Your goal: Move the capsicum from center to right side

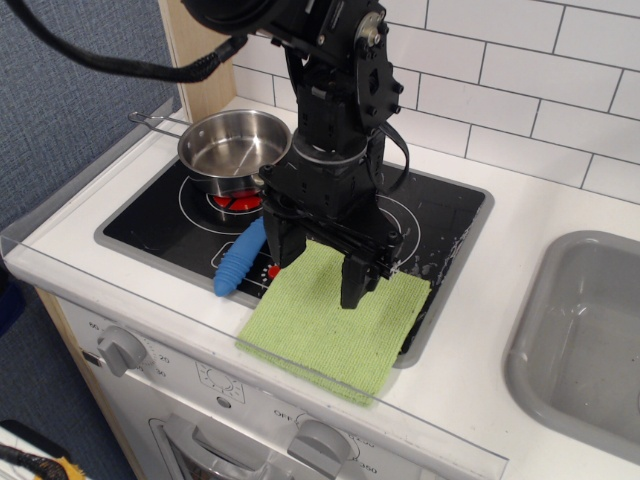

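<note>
The capsicum does not show as a whole. Only a small red patch (272,272) shows beside the left finger, and I cannot tell whether it is the capsicum or a stove marking. My gripper (320,268) points down over the far edge of a green cloth (335,318) at the front middle of the stovetop. Its jaws stand apart, with green cloth showing between them and nothing held. The arm hides the middle of the stovetop behind it.
A steel pot (235,145) with a long handle stands on the back-left burner. A blue ribbed handle (238,262) lies left of the cloth. The black stovetop (455,215) has bare room at the right. A grey sink (585,340) lies far right. A tiled wall stands behind.
</note>
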Tool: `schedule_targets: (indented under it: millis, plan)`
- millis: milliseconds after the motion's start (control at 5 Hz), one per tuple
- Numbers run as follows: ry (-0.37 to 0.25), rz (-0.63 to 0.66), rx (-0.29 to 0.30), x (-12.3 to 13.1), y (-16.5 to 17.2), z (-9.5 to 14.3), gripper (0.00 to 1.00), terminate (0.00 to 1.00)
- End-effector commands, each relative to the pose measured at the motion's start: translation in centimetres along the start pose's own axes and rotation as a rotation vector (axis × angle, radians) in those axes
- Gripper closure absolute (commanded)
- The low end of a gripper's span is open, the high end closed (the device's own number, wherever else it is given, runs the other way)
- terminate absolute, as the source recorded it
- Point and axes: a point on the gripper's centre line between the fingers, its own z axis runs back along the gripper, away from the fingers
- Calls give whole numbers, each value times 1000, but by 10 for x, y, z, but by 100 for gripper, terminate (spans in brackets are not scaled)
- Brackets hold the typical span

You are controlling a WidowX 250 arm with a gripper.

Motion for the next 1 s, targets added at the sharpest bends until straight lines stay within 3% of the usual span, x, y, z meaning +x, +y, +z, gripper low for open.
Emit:
schedule_targets:
  millis: [0,200,600,800]
  plan:
    - [0,0,0,0,0,0,0,0]
    - [-28,36,-23,27,10,9,0,0]
    - [-148,112,-32,90,43,50,0,0]
    - [-142,138,1,115,57,48,0,0]
